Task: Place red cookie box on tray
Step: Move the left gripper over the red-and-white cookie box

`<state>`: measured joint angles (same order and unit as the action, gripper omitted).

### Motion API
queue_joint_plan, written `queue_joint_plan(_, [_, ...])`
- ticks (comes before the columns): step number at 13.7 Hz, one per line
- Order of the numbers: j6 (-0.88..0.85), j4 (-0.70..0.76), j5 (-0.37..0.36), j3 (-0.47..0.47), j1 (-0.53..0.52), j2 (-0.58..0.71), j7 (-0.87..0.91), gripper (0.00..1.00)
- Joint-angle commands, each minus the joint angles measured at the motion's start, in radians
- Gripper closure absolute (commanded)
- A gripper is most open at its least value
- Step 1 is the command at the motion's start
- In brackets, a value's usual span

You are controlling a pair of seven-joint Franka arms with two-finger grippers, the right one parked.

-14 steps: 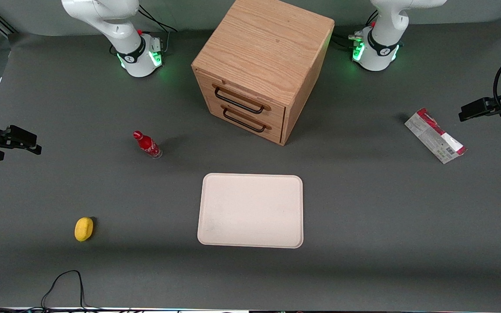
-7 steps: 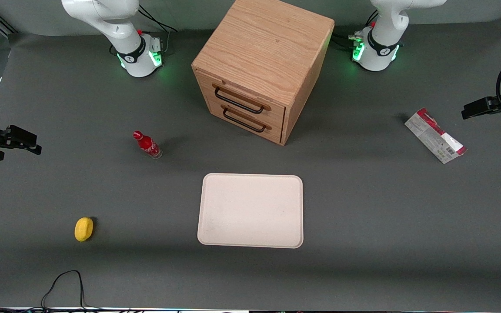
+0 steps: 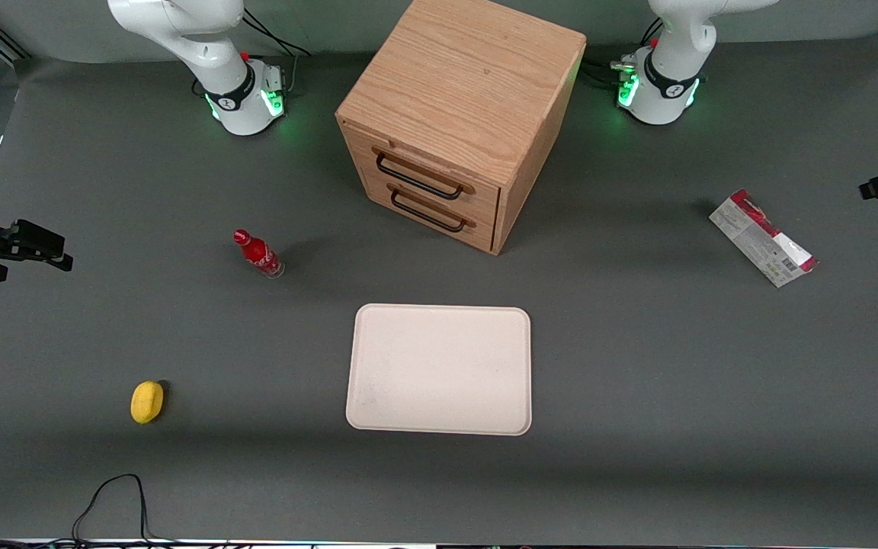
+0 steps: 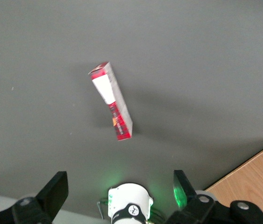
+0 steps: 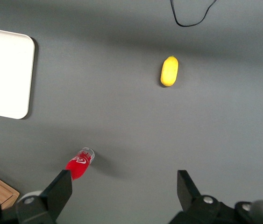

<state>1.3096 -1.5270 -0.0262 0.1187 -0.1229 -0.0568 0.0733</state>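
Red cookie box (image 3: 764, 238) long, on its long narrow side, red-and-white narrow face up; gripper (image 4: 117, 196) spread wide above, empty.

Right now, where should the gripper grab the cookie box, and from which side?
Grip the cookie box around its middle, across its narrow width, coming straight down from above. It stands on its long narrow side, alone on the table, long and thin, so the long edges offer the only span the open gripper, now hovering above it, would likely fit.
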Motion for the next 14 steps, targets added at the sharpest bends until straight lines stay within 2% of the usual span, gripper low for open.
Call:
queue_joint_plan(1, [-0.053,0.021,-0.009,0.015,-0.099,0.006,-0.001,0.01])
queue_joint_plan(4, [-0.102,0.018,-0.056,0.021,-0.175,0.035,0.016,0.01])
queue_joint_plan(8, [-0.06,-0.059,-0.063,0.022,-0.181,0.045,0.054,0.06])
queue_joint_plan(12, [0.091,-0.231,-0.063,0.015,-0.166,0.048,0.186,0.02])
queue_joint_plan(14, [0.227,-0.358,-0.061,0.01,-0.158,0.052,0.212,0.01])
